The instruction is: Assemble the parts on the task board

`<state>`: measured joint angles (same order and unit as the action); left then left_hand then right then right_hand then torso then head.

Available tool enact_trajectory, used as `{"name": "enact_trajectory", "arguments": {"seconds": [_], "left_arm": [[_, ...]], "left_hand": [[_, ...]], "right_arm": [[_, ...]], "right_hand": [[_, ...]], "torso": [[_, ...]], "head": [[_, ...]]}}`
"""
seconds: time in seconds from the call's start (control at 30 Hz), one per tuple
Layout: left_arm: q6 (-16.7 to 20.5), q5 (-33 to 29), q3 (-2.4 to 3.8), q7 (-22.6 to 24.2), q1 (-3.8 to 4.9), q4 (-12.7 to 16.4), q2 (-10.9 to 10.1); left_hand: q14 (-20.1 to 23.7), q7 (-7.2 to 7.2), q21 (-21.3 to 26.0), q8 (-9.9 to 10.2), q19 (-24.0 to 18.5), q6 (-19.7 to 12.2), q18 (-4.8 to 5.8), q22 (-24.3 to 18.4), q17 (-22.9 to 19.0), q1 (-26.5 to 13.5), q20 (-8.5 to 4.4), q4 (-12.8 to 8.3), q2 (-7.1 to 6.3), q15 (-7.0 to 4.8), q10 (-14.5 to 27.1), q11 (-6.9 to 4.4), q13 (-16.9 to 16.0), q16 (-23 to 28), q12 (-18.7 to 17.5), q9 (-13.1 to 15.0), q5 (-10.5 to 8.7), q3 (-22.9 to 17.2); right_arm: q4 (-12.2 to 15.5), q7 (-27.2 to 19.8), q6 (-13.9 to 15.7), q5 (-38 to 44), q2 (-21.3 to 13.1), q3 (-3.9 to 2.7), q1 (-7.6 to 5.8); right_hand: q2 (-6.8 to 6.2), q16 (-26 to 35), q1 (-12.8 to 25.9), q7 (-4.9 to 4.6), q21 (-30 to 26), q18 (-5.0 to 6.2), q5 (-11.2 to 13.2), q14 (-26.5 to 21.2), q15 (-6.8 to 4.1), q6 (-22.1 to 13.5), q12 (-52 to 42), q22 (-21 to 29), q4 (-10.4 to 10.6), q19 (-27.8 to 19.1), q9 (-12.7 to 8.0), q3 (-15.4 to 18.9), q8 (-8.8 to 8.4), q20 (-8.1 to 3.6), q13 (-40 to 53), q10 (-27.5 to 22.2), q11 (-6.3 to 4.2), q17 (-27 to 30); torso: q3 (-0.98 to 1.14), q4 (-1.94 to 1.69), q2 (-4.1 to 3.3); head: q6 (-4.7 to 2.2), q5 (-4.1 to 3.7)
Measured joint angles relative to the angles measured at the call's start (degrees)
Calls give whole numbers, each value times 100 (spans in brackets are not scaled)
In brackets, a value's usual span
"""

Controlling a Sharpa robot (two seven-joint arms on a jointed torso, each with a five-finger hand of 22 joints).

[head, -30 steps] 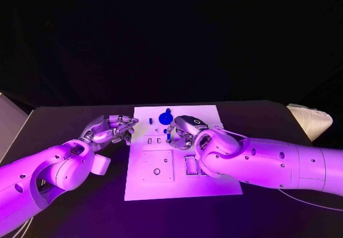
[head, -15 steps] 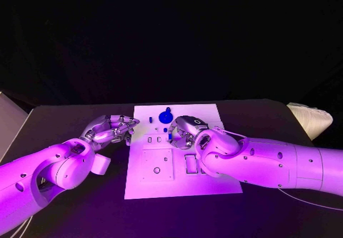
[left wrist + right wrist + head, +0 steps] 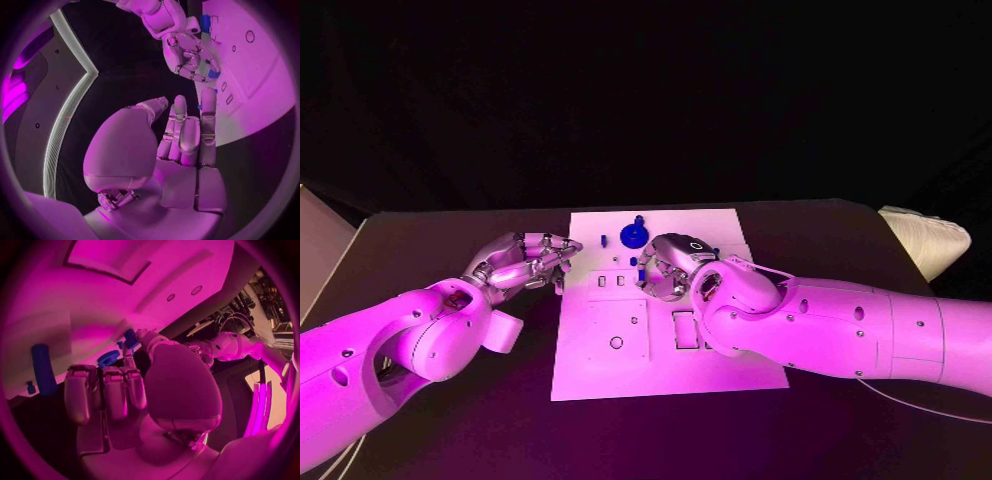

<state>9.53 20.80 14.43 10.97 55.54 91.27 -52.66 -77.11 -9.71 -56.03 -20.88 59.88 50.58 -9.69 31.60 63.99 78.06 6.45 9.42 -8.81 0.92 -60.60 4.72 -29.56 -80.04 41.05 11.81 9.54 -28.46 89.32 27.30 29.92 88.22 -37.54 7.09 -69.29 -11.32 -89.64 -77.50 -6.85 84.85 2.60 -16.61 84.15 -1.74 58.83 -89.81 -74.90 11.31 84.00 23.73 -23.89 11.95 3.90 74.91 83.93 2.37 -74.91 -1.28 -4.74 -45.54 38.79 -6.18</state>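
Resting beside the right hand's (image 3: 678, 265) fingers (image 3: 651, 270), a blue part (image 3: 635, 262) on the task board (image 3: 661, 375).

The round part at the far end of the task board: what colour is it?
Blue: the round part stands out against the white task board, clearest in the head view.

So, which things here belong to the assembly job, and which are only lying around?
For the job:
- white flat task board
- round blue part
- small blue peg
- right robot hand
- left robot hand

Not for the job:
- pale object at the black table's right edge
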Motion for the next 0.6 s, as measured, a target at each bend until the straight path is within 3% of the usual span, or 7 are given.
{"name": "enact_trajectory", "arguments": {"seconds": [0.6], "left_arm": [[-85, 23, -1, -48, 0, -24, 17]], "left_hand": [[0, 0, -27, 0, 0, 0, 1, 7, 33, 0, 0, 0, 0, 0, 0, 0, -10, 1, 0, 6, 0, 0]], "right_arm": [[-45, -15, 14, 32, 23, -1, 22]], "right_hand": [[-106, 0, 106, -17, 0, 0, -2, 0, 0, -118, 0, -4, 14, 0, 2, 14, 3, 0, 0, 0, 0, 0]], "torso": [[7, 4, -1]], "head": [[23, -4]]}}
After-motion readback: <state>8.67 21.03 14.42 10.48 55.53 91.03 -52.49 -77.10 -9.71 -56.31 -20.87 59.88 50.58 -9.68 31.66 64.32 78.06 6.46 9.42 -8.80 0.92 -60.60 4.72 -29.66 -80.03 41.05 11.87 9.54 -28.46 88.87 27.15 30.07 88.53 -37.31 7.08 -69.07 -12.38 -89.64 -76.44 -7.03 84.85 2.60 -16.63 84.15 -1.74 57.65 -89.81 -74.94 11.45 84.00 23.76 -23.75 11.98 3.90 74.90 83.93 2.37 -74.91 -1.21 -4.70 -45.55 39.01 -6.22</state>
